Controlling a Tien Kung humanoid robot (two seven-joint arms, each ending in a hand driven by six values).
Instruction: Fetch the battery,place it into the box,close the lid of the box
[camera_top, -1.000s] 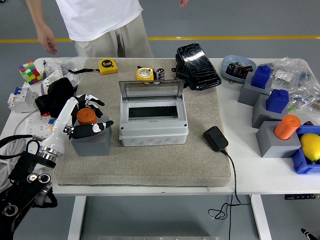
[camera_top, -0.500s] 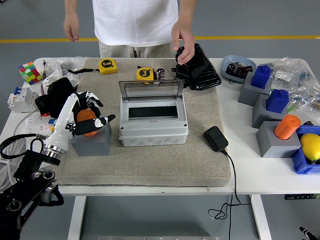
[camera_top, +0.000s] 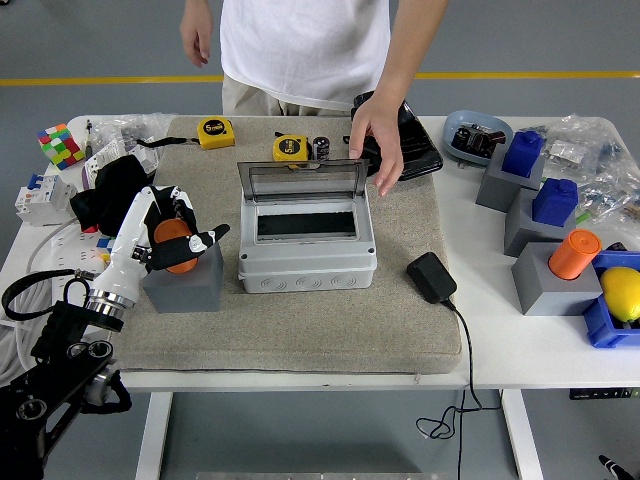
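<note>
Battery (camera_top: 176, 243): orange cylinder with a flat top, standing upright in a grey block holder (camera_top: 183, 284) at the left of the beige mat (camera_top: 300, 330). Only its upper part shows above the block.
Battery position: left of the box, well apart from it, between my thumb and my fingers.
Box (camera_top: 306, 250): light grey plastic enclosure at the middle of the mat, with a dark rectangular opening in its top face and round knock-out marks along its front wall.
Lid (camera_top: 304, 180): clear panel in a grey frame, hinged at the far edge and standing upright, so the box is open.
Writing: each yellow tape measure, one (camera_top: 215, 131) at the mat's far left and one (camera_top: 291, 148) just behind the lid, carries a round dial label; I think they read "5m", but the print is too small to be sure.
My left hand (camera_top: 176, 232): white and black fingers curled around the orange battery, thumb lying across its near side over the block top, the other fingers at its far side. It looks like a closing grasp, with contact on the battery's sides.
My left arm (camera_top: 118, 265): comes in from the lower left corner over the surface (camera_top: 500, 350).
Person's hand (camera_top: 379, 150): reaches down from the far side, fingers pointing down and relaxed, just at the lid's right upper corner and in front of a black pouch (camera_top: 400, 135).
Person's other hand (camera_top: 197, 35): hangs free above the surface's far edge.
</note>
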